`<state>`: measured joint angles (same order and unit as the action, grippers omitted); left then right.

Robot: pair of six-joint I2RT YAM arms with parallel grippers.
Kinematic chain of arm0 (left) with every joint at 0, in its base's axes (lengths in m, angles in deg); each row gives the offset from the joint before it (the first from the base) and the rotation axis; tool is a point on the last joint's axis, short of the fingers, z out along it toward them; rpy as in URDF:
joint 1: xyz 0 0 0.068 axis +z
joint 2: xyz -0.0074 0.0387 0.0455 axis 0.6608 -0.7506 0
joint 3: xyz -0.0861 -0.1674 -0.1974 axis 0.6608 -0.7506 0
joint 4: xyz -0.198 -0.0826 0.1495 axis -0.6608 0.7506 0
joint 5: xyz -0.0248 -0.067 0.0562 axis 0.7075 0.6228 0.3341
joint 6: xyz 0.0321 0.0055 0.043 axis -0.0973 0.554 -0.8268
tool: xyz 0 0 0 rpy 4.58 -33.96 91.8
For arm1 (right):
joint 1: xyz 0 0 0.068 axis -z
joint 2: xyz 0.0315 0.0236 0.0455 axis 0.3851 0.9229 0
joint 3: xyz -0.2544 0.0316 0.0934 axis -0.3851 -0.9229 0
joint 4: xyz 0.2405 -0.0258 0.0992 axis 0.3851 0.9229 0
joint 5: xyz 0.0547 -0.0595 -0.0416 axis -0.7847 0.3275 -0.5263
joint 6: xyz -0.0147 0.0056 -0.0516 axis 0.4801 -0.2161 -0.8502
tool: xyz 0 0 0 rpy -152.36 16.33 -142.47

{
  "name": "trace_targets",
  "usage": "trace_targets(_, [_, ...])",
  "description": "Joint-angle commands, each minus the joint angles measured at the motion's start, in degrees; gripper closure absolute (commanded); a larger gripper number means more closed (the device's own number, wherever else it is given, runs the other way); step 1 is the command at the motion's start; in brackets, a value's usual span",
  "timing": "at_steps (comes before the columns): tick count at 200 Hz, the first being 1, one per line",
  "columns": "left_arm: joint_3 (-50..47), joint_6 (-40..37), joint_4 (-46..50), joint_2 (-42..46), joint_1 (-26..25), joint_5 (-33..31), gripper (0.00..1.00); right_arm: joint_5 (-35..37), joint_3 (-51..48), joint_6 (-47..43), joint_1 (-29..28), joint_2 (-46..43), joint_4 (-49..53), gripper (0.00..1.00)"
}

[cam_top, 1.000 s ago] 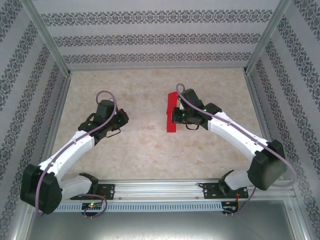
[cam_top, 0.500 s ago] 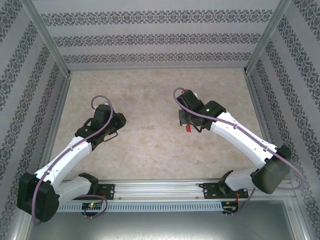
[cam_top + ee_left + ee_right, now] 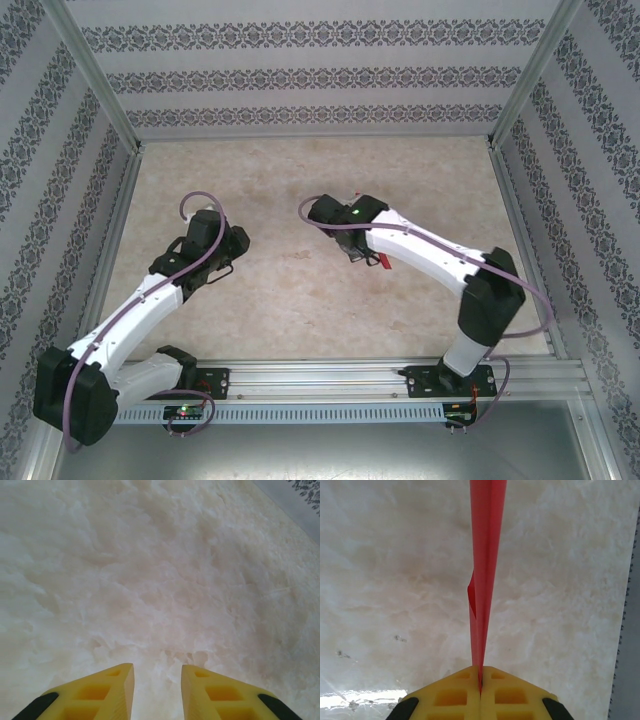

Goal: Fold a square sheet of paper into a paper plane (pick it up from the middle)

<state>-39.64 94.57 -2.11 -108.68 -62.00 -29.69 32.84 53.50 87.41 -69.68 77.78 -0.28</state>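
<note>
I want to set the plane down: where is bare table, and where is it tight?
Bare table runs along the back wall beyond both arms, and between the left gripper and the right gripper, which pinches the paper plane. The strip before the base rail is bare. It is tight under the right arm.

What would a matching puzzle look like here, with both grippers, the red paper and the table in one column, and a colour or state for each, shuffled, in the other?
Column one:
1. left gripper
2. right gripper
3. paper plane
4. table

Column two:
A. bright red, seen edge-on
B. open, with nothing in it
C. pale and marbled
D. shut on folded paper

Pairs: 1-B, 2-D, 3-A, 4-C
</note>
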Motion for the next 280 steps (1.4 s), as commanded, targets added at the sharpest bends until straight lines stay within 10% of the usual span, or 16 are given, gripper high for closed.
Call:
trace_targets(1, [-0.6, 0.7, 2.1, 2.2, -0.5, -3.0, 0.68, 1.2, 2.3, 2.8, -1.9, 4.1, 3.9, 0.95])
trace_targets(74, [-0.5, 0.6, 2.8, 2.9, -0.4, -3.9, 0.68, -22.8, 9.6, 2.8, -5.8, 18.3, -6.2, 0.79])
trace_targets(127, [-0.6, 0.6, 3.3, 2.9, -0.3, -3.2, 0.67, -51.0, -10.7, 6.8, 0.0, 0.5, -39.2, 0.43])
trace_targets(187, [-0.4, 0.4, 1.5, 1.3, -0.3, 0.5, 0.67, -61.1, -30.9, 14.8, 11.5, -6.3, -59.8, 0.75])
trace_targets(280, [-0.3, -0.2, 0.9, 0.2, -0.3, 2.8, 0.64, -57.7, -37.3, 27.3, 9.7, 5.3, -71.8, 0.80])
